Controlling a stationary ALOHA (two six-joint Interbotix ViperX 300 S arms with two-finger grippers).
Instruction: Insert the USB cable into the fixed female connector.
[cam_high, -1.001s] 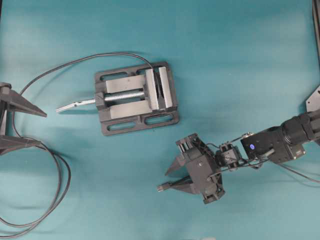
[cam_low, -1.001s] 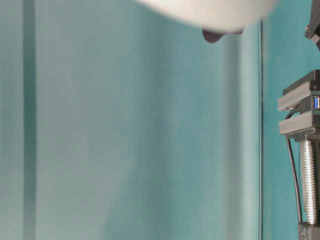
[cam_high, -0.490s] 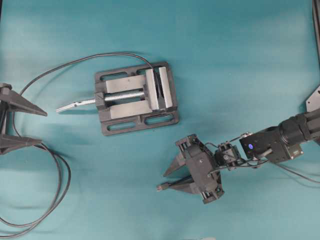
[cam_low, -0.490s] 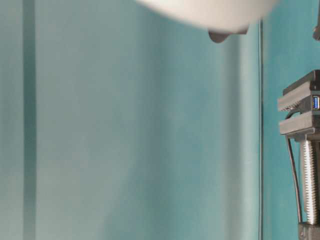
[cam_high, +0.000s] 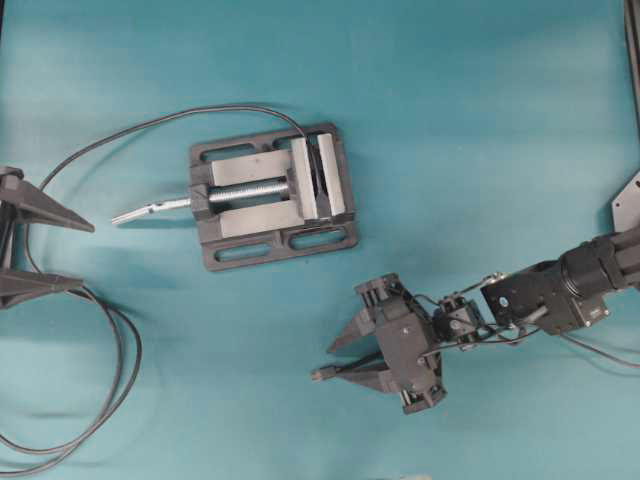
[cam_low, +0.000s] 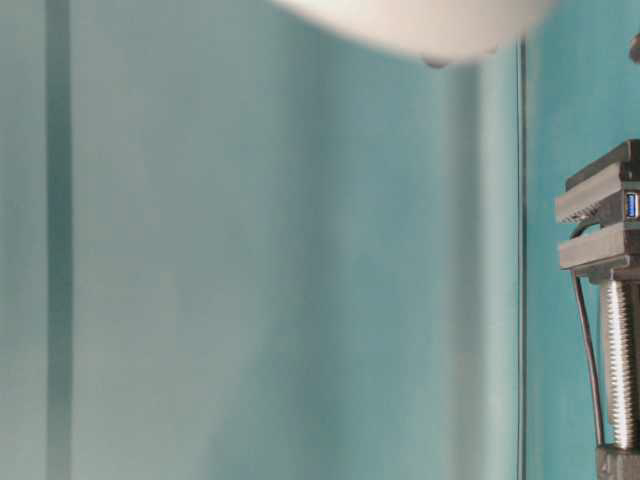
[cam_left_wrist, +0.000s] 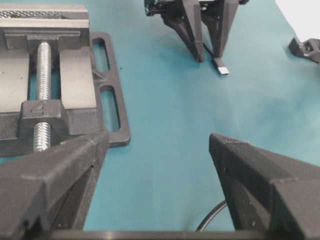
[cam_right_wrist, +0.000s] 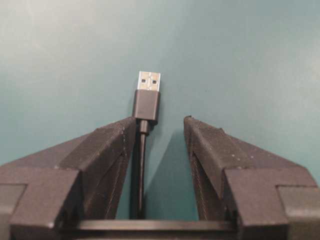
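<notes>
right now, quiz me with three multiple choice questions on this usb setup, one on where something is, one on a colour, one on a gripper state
1. Where is the USB cable's plug?
A) in a far corner
B) between the right gripper's fingers
C) hanging off the edge

2. What colour shows inside the fixed female connector?
A) red
B) white
C) blue

3. How is the left gripper?
A) open, gripping nothing
B) shut on a cord
C) shut, empty

Answers: B, the right wrist view shows the plug poking out between the fingers; C, the table-level view shows a blue insert; A, its fingers stand wide apart in its wrist view.
</notes>
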